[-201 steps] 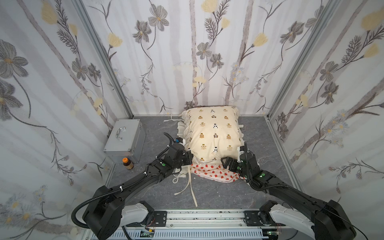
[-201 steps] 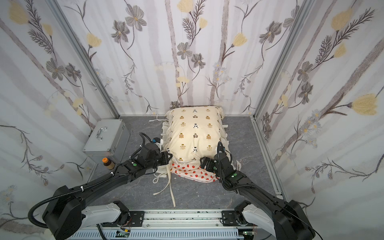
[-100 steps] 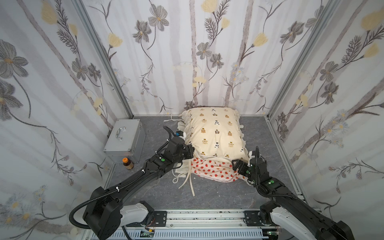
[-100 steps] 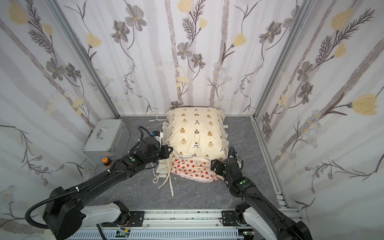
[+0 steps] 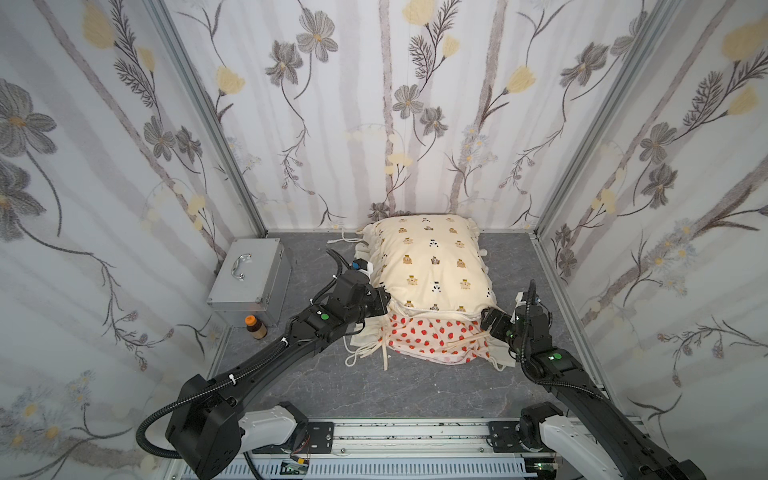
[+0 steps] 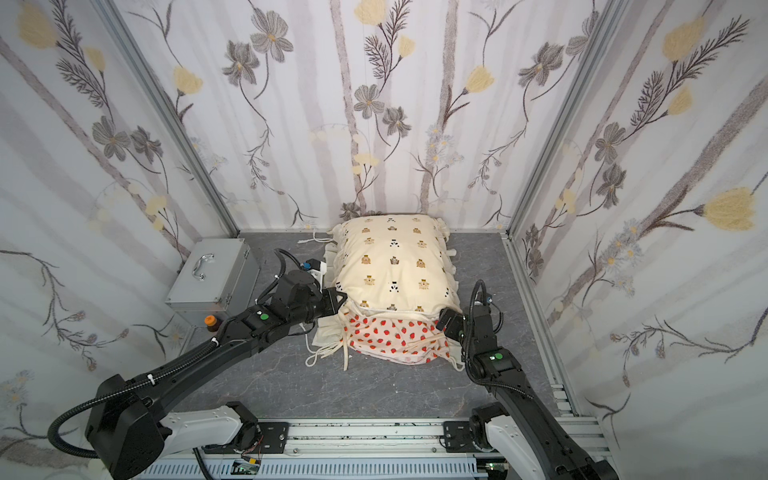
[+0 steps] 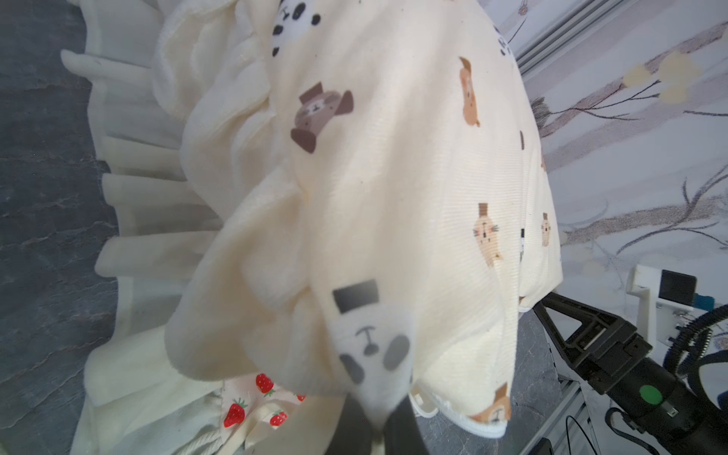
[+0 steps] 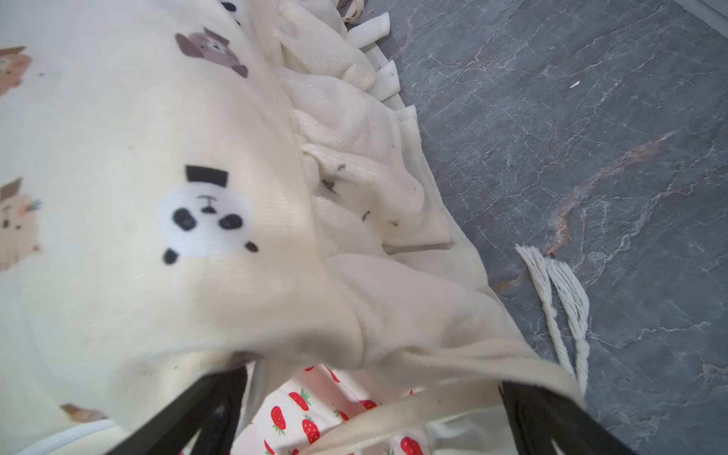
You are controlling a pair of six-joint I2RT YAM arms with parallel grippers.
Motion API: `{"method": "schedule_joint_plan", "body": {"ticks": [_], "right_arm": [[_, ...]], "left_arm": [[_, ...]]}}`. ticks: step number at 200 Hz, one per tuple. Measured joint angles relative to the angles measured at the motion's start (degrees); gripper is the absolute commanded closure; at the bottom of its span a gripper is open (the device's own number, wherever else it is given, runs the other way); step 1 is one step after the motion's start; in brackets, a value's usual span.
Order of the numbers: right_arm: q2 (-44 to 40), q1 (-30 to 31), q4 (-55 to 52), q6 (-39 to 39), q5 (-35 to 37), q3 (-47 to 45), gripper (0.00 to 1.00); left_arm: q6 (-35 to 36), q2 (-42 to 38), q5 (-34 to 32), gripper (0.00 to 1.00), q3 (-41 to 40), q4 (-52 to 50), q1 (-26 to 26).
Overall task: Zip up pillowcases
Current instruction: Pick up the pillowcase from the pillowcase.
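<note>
In both top views, bear pillow (image 5: 432,266) seen stacked on strawberry pillow (image 5: 432,338), left gripper (image 5: 385,300) at near left corner, right gripper (image 5: 489,322) at near right corner, left wrist view, bear pillow fabric pinched in closed jaws, right wrist view, jaws held wide astride a tie (image 8: 433,402)

Panda-print pillowcase (image 8: 157,197) atop strawberry pillowcase (image 8: 307,417), wide-spread right claw (image 8: 370,398) at their corner, grey floor (image 8: 571,118) beside.
</note>
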Motion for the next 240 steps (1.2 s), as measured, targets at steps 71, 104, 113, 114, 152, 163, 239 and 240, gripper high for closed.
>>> {"method": "schedule_joint_plan", "body": {"ticks": [71,104,113,114,152,163,239,240], "right_arm": [[-0.28,18.88,-3.65,4.46,2.89,7.39,0.0],[5.31,30.56,-2.43,7.69,4.81,11.17,0.0],[7.04,33.09,-1.7,8.2,5.01,12.22,0.0],[7.21,33.31,-1.6,8.22,5.01,12.35,0.0],[15.56,41.9,4.02,9.03,5.05,18.1,0.01],[17.62,43.25,6.69,9.03,3.89,19.06,0.04],[25.88,44.13,22.29,9.64,-5.9,19.85,0.37],[25.9,44.13,22.36,9.64,-5.95,19.85,0.38]], "left_arm": [[-1.14,-2.45,1.44,1.0,-2.12,-1.77,0.0],[-1.07,-3.39,2.99,1.0,-2.21,-3.82,0.02],[-0.92,-3.61,3.32,1.0,-2.21,-4.35,0.02],[-0.87,-3.61,3.32,1.0,-2.21,-4.37,0.04],[0.0,-3.93,4.44,1.0,-2.21,-6.1,0.07],[0.0,-3.93,4.81,1.0,-2.21,-6.12,0.07],[0.28,-4.33,6.25,1.0,-2.25,-6.1,0.07],[0.28,-4.33,6.27,1.0,-2.25,-6.12,0.07]]}}
